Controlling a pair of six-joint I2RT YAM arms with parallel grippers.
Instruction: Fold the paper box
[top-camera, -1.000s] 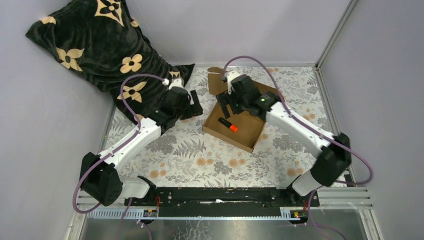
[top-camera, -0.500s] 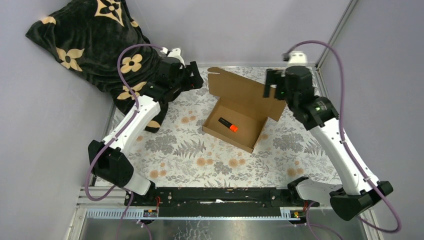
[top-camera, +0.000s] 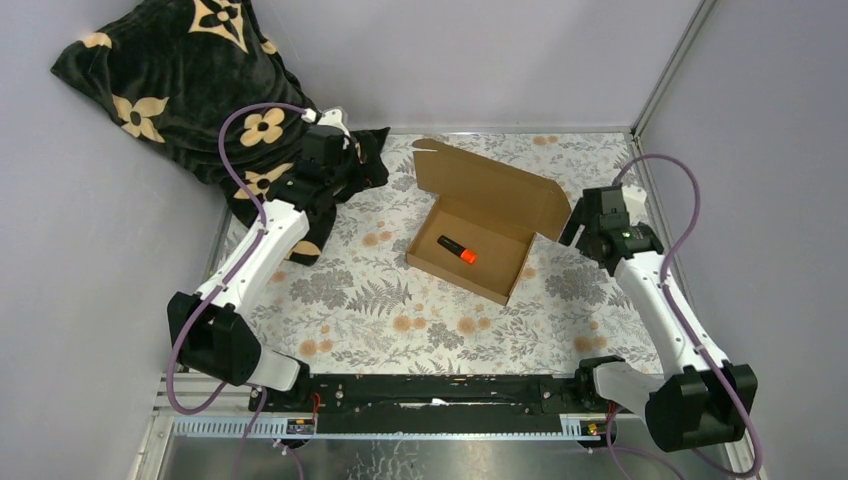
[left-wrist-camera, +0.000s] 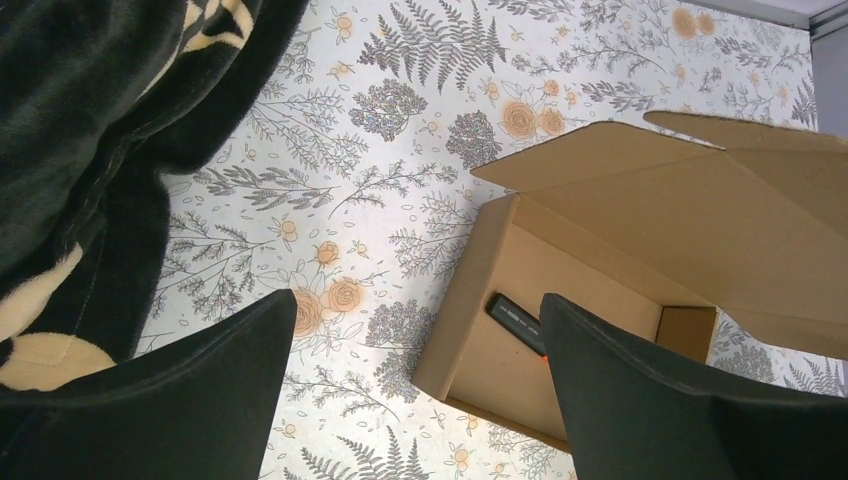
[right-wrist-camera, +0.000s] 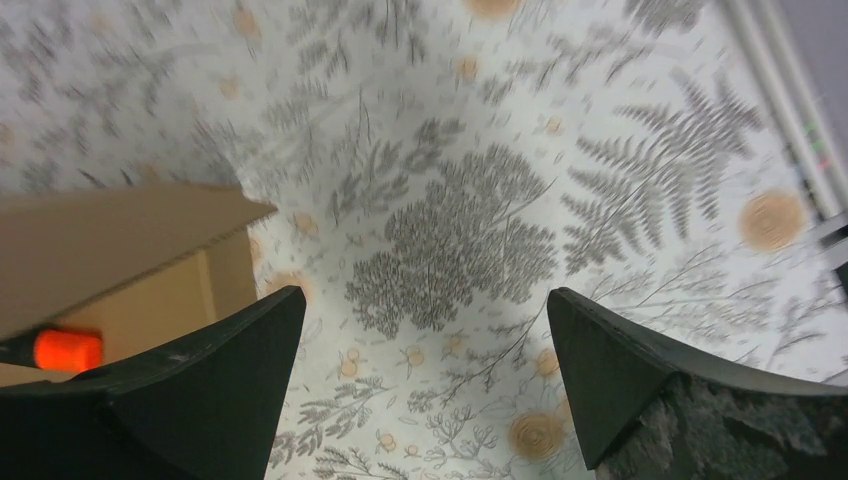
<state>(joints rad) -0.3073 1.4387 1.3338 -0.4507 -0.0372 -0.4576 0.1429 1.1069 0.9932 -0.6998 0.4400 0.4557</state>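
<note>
We see the paper box (top-camera: 495, 192) on the far half of the table (top-camera: 380, 300), a little right of the middle. It is brown cardboard. Its low tray part sits flat and turned a bit, with one corner toward the near edge. Its lid stands up along the far side, open, with a small flap at the far left end.

Inside the tray lies a small orange and black marker (top-camera: 455, 250), close to the left wall.

The right gripper (right-wrist-camera: 425, 292) is near the right edge of the table, close to the right end of the lid. Its two fingers are spread wide, with only the flowery table cover between them. The box shows off to one side of it.

The left gripper (left-wrist-camera: 415, 300) is by the far left corner, well apart from the box. Its fingers are spread wide too and grip nothing. It looks down at the box from the side.

A black blanket (top-camera: 190, 80) with tan flowers is piled in that far left corner.
</note>
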